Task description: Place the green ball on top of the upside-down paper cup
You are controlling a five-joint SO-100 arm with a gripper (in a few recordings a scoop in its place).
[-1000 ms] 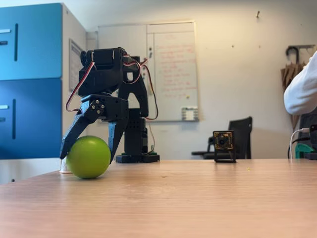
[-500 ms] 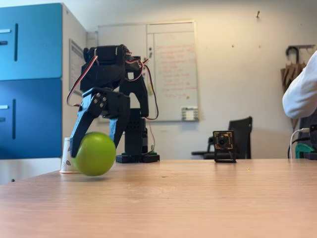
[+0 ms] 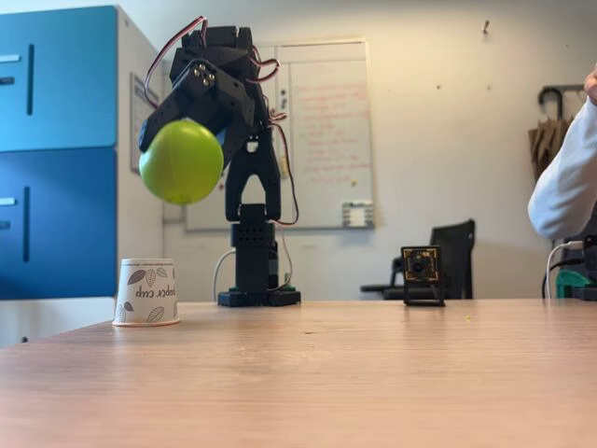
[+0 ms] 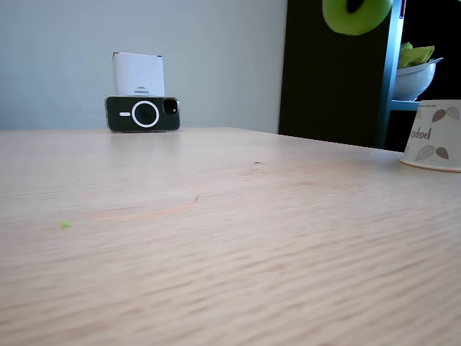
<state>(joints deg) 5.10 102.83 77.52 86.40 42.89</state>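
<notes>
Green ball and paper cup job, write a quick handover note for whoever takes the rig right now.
Gripper: shut on the smooth lime-green ball, held high in the air in both fixed views.
Cup: the small white upside-down paper cup with leaf prints stands wide rim down on the wooden table, bare on top. In a fixed view the ball hangs above it, slightly to the right; depth offset cannot be told.
Done: ball picked up and lifted clear of the table.
Left: line the ball up over the cup's upturned base, lower it, release, back away without nudging the cup.
</notes>
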